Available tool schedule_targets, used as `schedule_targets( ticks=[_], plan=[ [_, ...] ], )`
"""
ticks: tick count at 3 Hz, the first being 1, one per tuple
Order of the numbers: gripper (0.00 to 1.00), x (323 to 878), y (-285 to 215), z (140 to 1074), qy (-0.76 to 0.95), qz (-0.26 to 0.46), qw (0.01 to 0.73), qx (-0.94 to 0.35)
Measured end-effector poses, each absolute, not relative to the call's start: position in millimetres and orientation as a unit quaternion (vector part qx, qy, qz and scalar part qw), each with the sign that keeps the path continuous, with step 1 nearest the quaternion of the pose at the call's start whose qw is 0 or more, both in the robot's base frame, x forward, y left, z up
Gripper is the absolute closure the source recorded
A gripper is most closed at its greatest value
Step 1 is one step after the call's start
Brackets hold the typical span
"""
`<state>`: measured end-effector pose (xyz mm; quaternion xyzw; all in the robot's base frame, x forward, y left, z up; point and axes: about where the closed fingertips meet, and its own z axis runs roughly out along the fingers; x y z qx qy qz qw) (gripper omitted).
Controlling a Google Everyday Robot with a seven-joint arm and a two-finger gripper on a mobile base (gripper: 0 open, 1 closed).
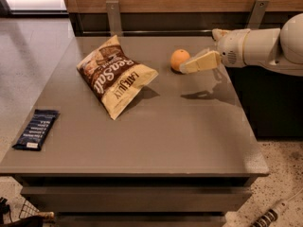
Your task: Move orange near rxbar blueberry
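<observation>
Orange [179, 59], round, matte, cream gripper [184, 69] just beside it

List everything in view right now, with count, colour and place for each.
orange: 1, orange, far side of the table, right of centre
chip bag: 1, brown and cream, lying left of the orange
rxbar blueberry: 1, dark navy with white text, near left edge of the table
table: 1, grey, fills the middle of the view
metal brackets: 2, grey, on the wall behind the table
cord: 1, black and white, on the floor at bottom right
gripper: 1, cream, over the table right beside the orange
arm: 1, white, reaching in from the right
</observation>
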<state>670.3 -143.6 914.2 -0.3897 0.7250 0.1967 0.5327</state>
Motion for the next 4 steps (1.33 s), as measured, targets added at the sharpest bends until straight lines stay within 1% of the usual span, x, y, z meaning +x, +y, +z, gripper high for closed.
schedule_targets(
  ticks=[1,3,4],
  plan=[
    [0.0,673.9,-140.8,909.2,0.725,0.204,0.532,-0.387],
    [0.0,709.5,-109.0,848.4,0.701,0.294,0.539,-0.363],
    [0.15,721.9,-92.3,828.0,0.694,0.321,0.534,-0.36]
  ],
)
